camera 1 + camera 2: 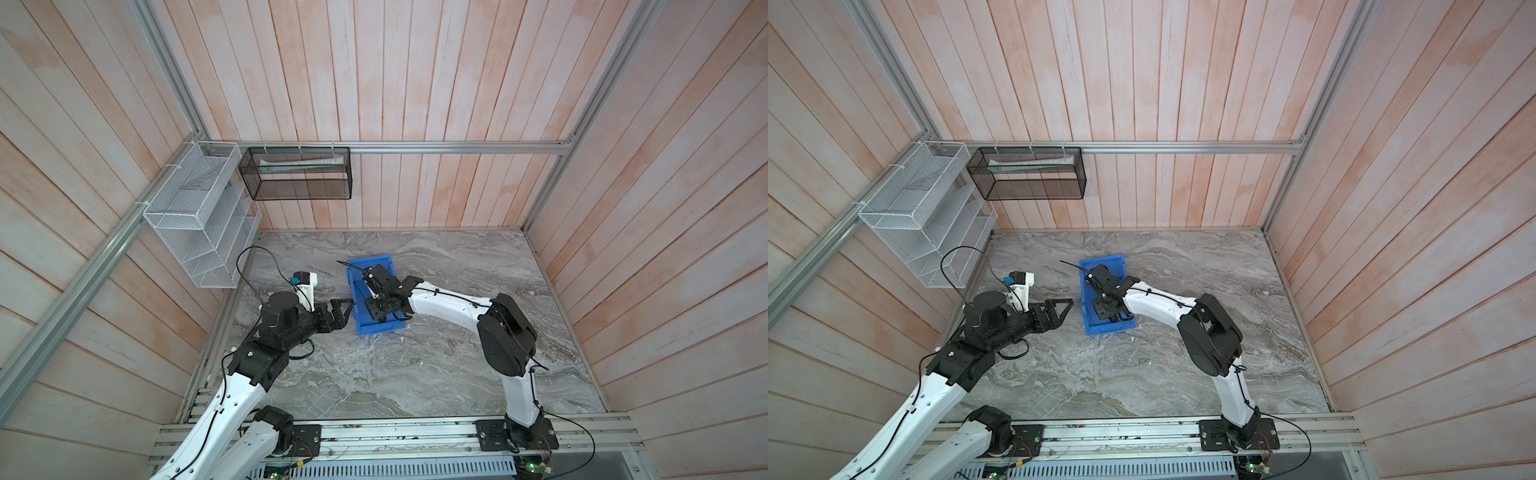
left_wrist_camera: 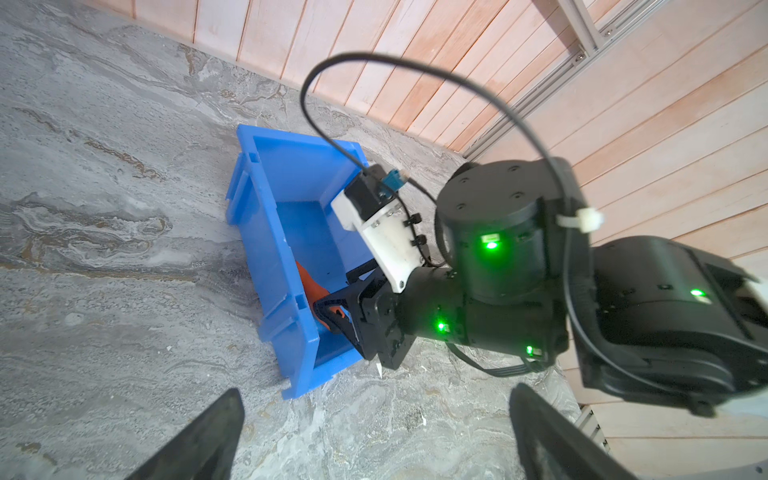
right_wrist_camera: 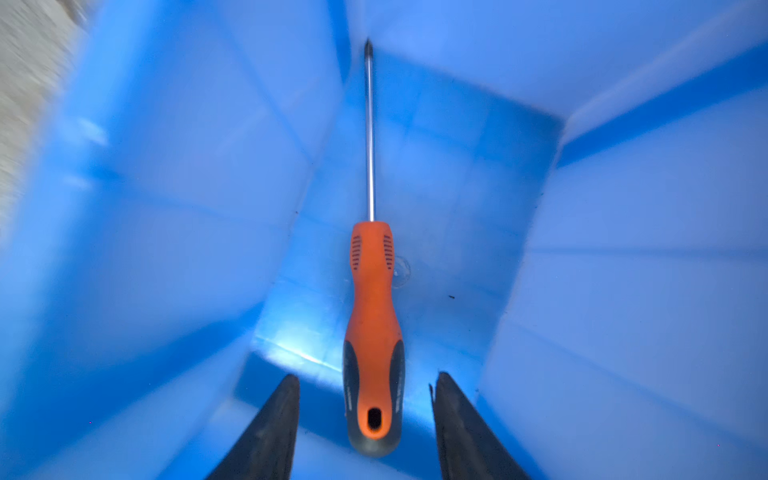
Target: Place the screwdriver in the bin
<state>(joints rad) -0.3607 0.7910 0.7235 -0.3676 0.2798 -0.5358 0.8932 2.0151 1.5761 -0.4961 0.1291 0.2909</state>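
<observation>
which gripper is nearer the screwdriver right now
Right. The right gripper is inside the bin, open on either side of the screwdriver handle; the left gripper is outside the bin, beside its long wall.

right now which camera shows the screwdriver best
The right wrist view: the whole screwdriver shows, tip to handle, lying in the bin between the open fingers of the right hand. The left wrist view shows only a piece of orange handle behind the bin wall. In both top views the right arm covers it.
</observation>
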